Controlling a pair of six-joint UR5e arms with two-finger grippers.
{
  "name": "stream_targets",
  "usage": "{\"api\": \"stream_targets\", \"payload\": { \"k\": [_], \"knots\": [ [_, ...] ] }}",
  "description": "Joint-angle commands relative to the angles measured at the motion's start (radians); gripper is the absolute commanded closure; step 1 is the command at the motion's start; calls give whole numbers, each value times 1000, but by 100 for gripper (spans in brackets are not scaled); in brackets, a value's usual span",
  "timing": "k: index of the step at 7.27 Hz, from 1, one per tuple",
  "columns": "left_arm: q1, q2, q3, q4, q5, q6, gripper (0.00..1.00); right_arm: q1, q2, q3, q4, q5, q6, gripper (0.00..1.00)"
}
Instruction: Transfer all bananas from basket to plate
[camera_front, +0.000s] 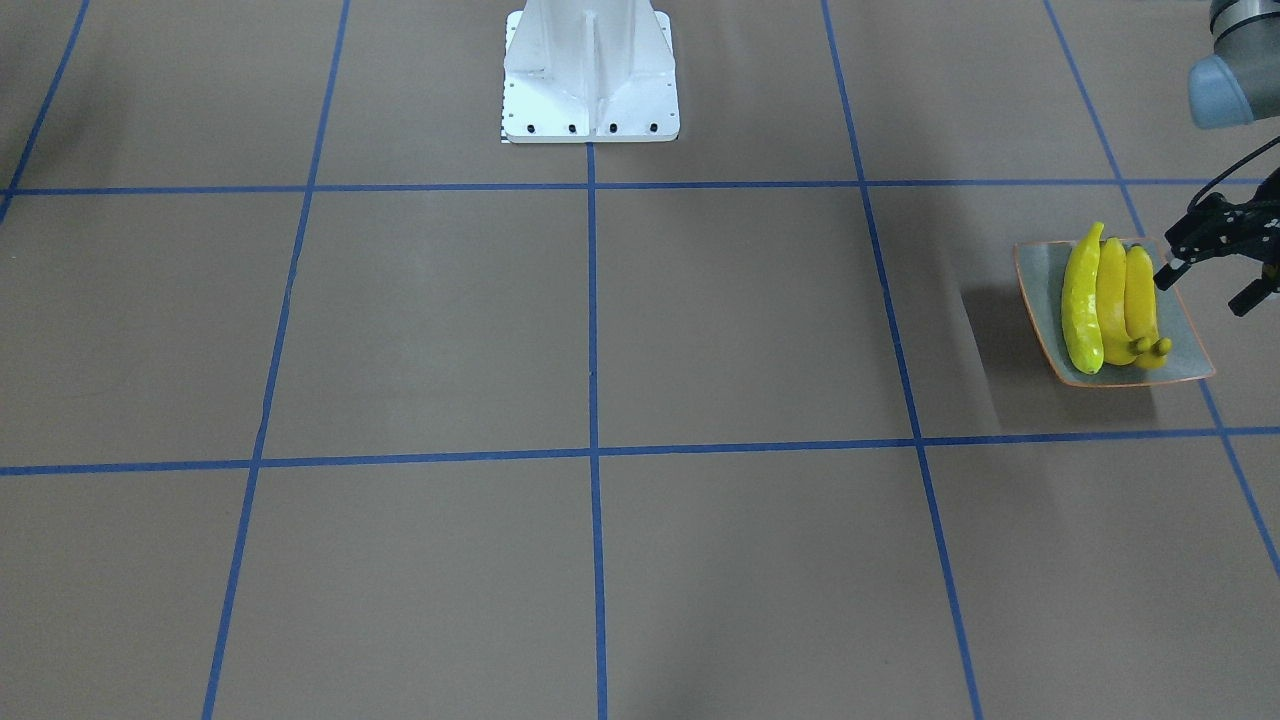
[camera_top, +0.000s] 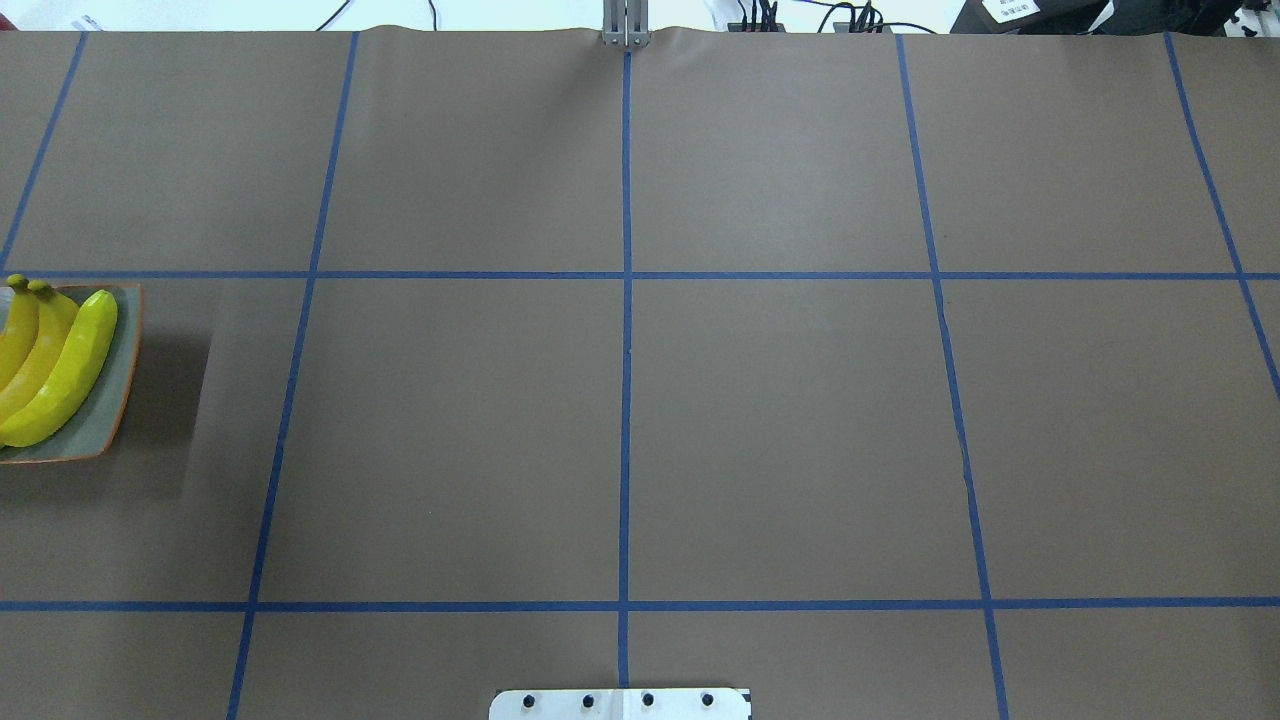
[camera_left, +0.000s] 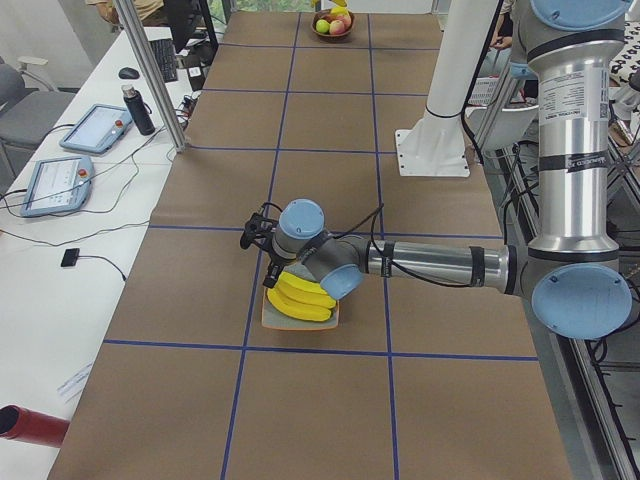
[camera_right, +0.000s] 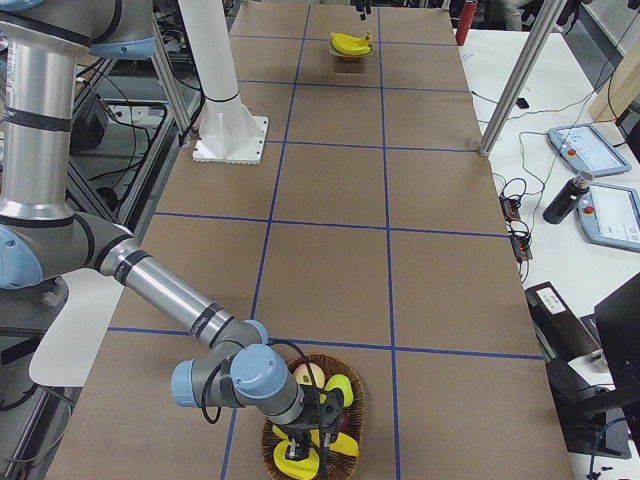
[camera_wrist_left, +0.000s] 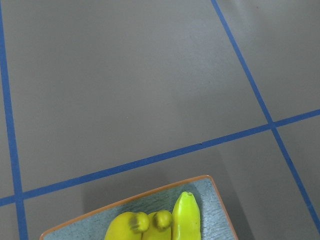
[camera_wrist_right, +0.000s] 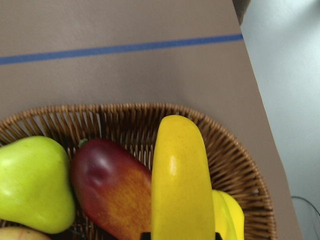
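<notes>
Yellow and glossy, three bananas (camera_front: 1110, 295) lie side by side on the plate (camera_front: 1187, 345), just beside the left gripper (camera_front: 1208, 283). That gripper hangs spread wide, with nothing between its fingers. At the other end of the surface (camera_front: 430, 330), the right gripper (camera_right: 310, 445) is down in the wicker basket (camera_wrist_right: 235, 165), clenched on a fourth banana (camera_wrist_right: 180, 185). A green pear (camera_wrist_right: 32, 182) and a red-orange fruit (camera_wrist_right: 112, 192) lie just beside it.

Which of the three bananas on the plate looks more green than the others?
The end banana farthest from the left gripper: it is greenish-yellow, while the other two are deeper yellow.
</notes>
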Motion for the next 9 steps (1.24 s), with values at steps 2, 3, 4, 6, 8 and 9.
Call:
{"api": "stream_targets", "payload": {
  "k": [2,3,4,6,8,9],
  "knots": [
    [10,-120,-9,3,-14,-30,0,-20,59,170,-101,125,105,100],
    [36,-186,-9,-3,-51,-155,0,-68,75,207,-101,147,164,100],
    [65,-247,-14,-10,-57,-241,0,-117,114,253,-103,172,293,100],
    [151,-328,-50,-8,-56,-399,0,-244,218,296,-98,190,518,100],
    [173,-377,-83,-8,-46,-540,0,-347,314,324,-97,186,726,100],
    [177,-403,-87,-8,-48,-593,0,-394,358,342,-95,181,850,100]
  ]
}}
